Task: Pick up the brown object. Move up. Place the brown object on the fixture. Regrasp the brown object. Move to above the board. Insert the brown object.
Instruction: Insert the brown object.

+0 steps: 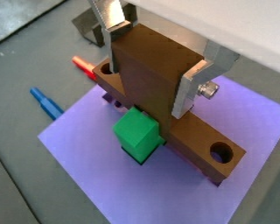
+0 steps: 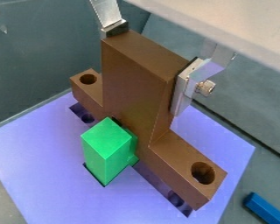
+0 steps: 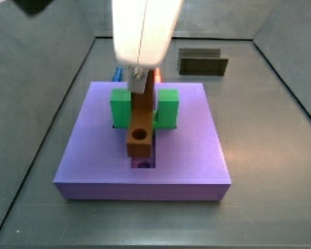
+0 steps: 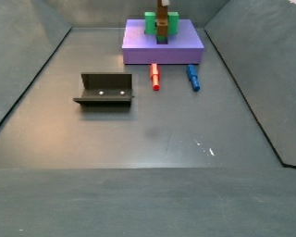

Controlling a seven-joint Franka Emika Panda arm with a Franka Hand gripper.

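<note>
The brown object (image 1: pixel 166 105) is held just above the board (image 1: pixel 84 149), its bar over the groove between the arms of the green U-shaped block (image 3: pixel 124 107), its stub standing upright. The gripper (image 2: pixel 149 66) is directly above the board, its silver fingers (image 2: pixel 192 83) pinching the stub from both sides. In a side view, the fixture (image 4: pixel 104 90) stands well apart at the board's 7 o'clock, while a red peg (image 4: pixel 155 77) and a blue peg (image 4: pixel 192 76) lie just beside the board at 6 o'clock.
</note>
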